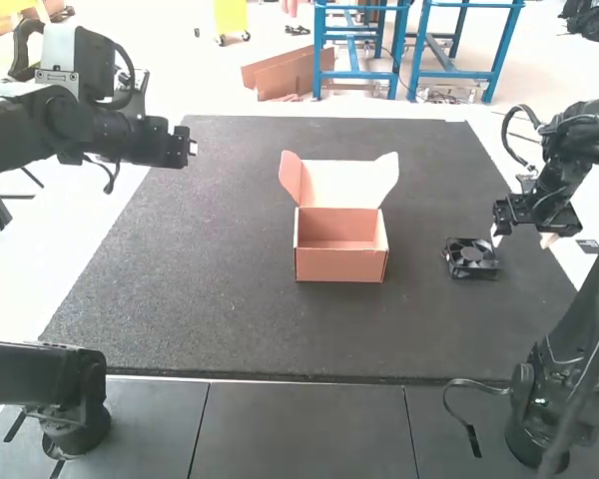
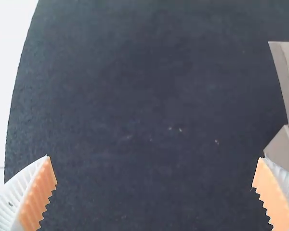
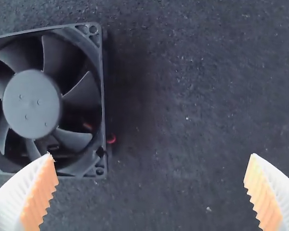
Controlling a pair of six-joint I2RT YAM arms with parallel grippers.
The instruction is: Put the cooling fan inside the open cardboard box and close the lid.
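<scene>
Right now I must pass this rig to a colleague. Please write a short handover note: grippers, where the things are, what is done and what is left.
Left gripper: open and holding nothing, above the black mat, to the left of the box.
Right gripper: open and holding nothing, above the mat at the fan's right side, not centred over it.
Cooling fan: lies flat on the mat, right of the cardboard box and apart from it.
Box: stands in the middle of the mat, its lid raised at the back.
Done: nothing yet.
Left: grasp the fan, place it in the box, fold the lid shut.
</scene>
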